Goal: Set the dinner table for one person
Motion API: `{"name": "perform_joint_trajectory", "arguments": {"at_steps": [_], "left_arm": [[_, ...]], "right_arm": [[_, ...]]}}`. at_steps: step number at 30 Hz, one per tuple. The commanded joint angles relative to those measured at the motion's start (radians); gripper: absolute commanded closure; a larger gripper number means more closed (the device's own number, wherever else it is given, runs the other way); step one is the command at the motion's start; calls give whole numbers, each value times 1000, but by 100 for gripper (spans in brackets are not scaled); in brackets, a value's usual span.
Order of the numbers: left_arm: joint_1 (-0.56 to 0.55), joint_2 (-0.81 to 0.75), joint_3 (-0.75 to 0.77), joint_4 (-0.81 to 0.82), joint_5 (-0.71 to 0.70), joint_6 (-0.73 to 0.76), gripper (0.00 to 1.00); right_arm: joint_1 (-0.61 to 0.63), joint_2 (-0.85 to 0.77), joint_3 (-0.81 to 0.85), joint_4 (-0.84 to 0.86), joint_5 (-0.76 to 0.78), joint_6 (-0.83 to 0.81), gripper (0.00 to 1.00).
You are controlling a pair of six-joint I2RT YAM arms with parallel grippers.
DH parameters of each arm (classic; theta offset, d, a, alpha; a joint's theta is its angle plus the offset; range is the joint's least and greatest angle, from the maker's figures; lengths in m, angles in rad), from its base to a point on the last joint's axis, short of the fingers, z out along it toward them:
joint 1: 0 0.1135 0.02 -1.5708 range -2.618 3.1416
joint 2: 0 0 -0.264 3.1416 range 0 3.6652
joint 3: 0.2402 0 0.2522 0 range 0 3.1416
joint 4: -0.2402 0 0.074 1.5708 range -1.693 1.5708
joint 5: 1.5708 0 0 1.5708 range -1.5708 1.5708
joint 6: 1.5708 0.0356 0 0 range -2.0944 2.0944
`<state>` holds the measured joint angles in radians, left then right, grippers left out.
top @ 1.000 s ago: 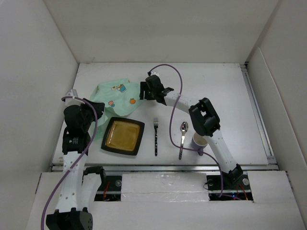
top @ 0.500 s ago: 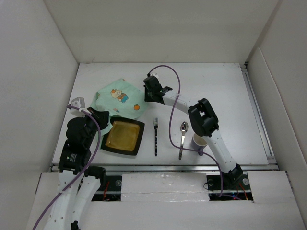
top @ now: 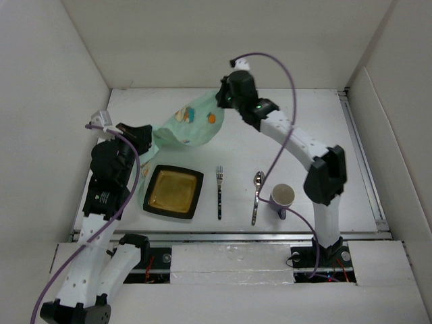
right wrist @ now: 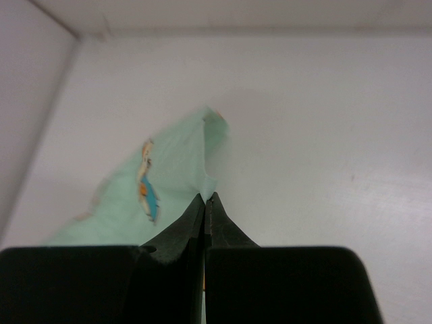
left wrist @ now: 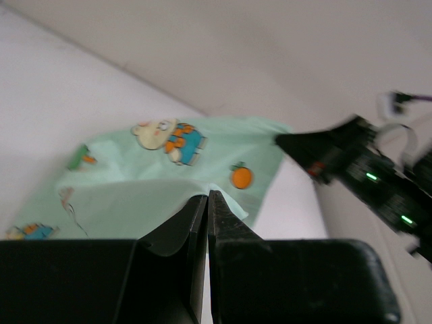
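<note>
The mint-green cartoon-print cloth (top: 192, 125) hangs stretched in the air over the back of the white dinner table (top: 324, 115). My left gripper (top: 150, 135) is shut on its left corner; in the left wrist view the cloth (left wrist: 155, 175) spreads out beyond the closed gripper (left wrist: 207, 194). My right gripper (top: 226, 101) is shut on the opposite corner, high at the back; its wrist view shows the cloth (right wrist: 169, 182) pinched at the closed gripper (right wrist: 206, 197).
A black square plate with an amber centre (top: 173, 192) sits at the front left. To its right lie a fork (top: 219, 192) and a spoon (top: 256, 196), then a mug. White walls enclose the table; a silver rail (top: 236, 234) runs along the near edge.
The right gripper shut on the cloth's corner and rose up and back to the right. The left arm lifted too, so the cloth left the table and now hangs between both grippers.
</note>
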<state>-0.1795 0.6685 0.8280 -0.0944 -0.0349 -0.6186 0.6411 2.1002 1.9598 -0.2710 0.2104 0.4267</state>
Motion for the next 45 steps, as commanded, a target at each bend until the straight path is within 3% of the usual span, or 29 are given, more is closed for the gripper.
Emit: {"name": "perform_joint_trajectory", "arguments": {"at_steps": [1,8,13,20,22,23,26,30,34,38,43,45], "left_arm": [[-3,98,127,263,29,-61,100],[15,308,322,309,125,-55,100],[41,414,390,328,167,-58,100],[41,603,464,351,187,-50,100],[41,762,535,348,172,-26,100],[41,763,536,348,165,-26,100],[41,923,690,315,159,19,100],[41,1112,1076,138,156,72,100],[41,1131,1191,130,129,101,100],[41,1033,1079,189,113,128,100],[41,873,538,448,115,71,100],[41,836,315,560,125,16,100]], "right_arm": [[-61,-335,-37,139,50,-94,100],[-110,-721,-275,147,119,-175,100],[-173,-802,-308,107,93,-186,100],[-284,-675,-288,68,-34,-167,100],[-328,-560,-235,93,-102,-143,100],[-328,-559,-234,93,-103,-138,100],[-357,-407,-92,93,-180,-120,100],[-405,-234,167,52,-253,-103,100],[-440,-138,349,3,-312,-88,100],[-451,-254,152,91,-312,-88,100],[-495,-393,-377,262,-361,-40,100],[-506,-414,-490,345,-365,-19,100]]}}
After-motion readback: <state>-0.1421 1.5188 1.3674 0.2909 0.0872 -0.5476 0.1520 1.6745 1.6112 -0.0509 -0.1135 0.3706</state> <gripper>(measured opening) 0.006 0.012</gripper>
